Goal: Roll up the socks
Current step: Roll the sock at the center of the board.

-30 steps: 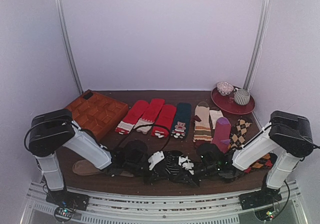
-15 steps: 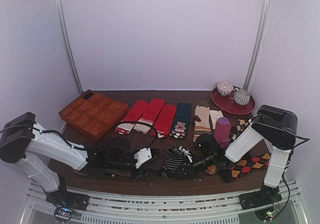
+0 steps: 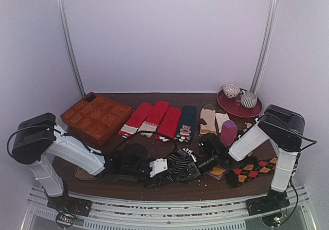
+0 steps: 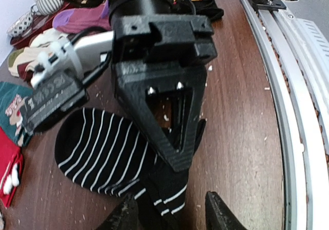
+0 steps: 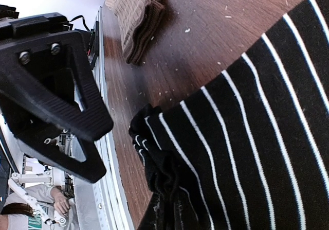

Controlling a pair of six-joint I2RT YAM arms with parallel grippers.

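Note:
The socks [image 3: 181, 164] are black with thin white stripes and lie bunched at the front middle of the table. My right gripper [image 3: 198, 164] comes in from the right and is shut on them. In the left wrist view its black triangular fingers [image 4: 177, 147] press onto the socks [image 4: 103, 147]. My left gripper [image 4: 172, 217] is open, its tips on either side of the striped cuff end without closing on it. From above, the left gripper [image 3: 160, 167] sits just left of the bundle. In the right wrist view the socks [image 5: 247, 127] fill the right and lower part of the frame, and my own jaw tips show at the bottom edge.
An orange compartment tray [image 3: 97, 116] stands at the back left. Red socks [image 3: 154, 119], a teal sock [image 3: 186, 121] and a purple sock [image 3: 227, 132] lie in a row behind. An argyle sock [image 3: 252, 168] is under the right arm, a tan sock [image 5: 138, 14] front left, a red plate [image 3: 239, 108] back right.
My left gripper has opened and swung back right to the socks' cuff end. The right gripper stays shut and has dragged the bundle slightly left.

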